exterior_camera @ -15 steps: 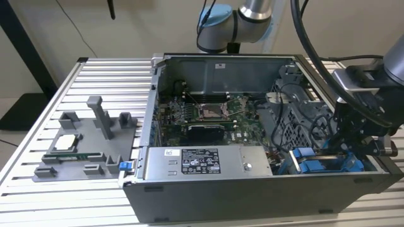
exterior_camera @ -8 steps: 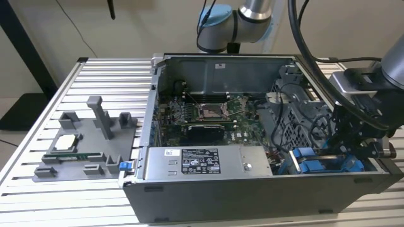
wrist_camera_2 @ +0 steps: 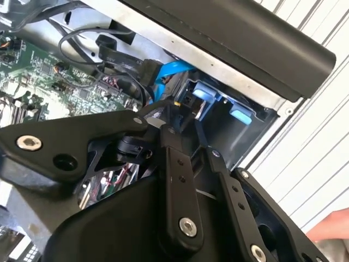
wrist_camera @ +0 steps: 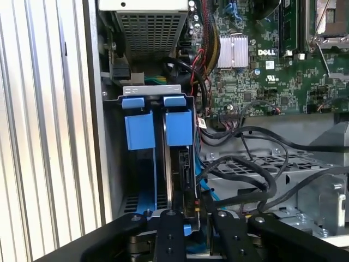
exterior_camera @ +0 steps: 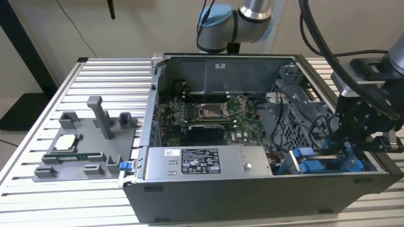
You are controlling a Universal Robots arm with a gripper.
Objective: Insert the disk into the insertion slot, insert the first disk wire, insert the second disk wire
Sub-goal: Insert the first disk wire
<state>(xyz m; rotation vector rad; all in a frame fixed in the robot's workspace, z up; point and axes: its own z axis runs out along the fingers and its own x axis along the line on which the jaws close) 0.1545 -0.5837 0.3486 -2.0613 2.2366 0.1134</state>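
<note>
The disk [wrist_camera: 184, 169] stands on edge in the insertion slot [wrist_camera: 150, 90], under the right one of two bright blue tabs [wrist_camera: 179, 126]. In the exterior view the slot [exterior_camera: 315, 165] is at the front right corner of the open computer case. My gripper [exterior_camera: 344, 151] hangs right over it. In both wrist views the gripper [wrist_camera_2: 182, 123] [wrist_camera: 191, 218] is open beside the black plug [wrist_camera_2: 185, 103] of a blue disk wire [wrist_camera_2: 166, 71], at the disk's end. How deep the plug sits is hidden.
A long grey power-supply box [exterior_camera: 208, 162] lies along the case front, with the green motherboard [exterior_camera: 208, 113] behind it. Black cables [wrist_camera: 245, 169] loop beside the slot. A grey fixture [exterior_camera: 82, 146] stands on the table at the exterior view's left. A hand [wrist_camera_2: 332, 229] shows beside the case.
</note>
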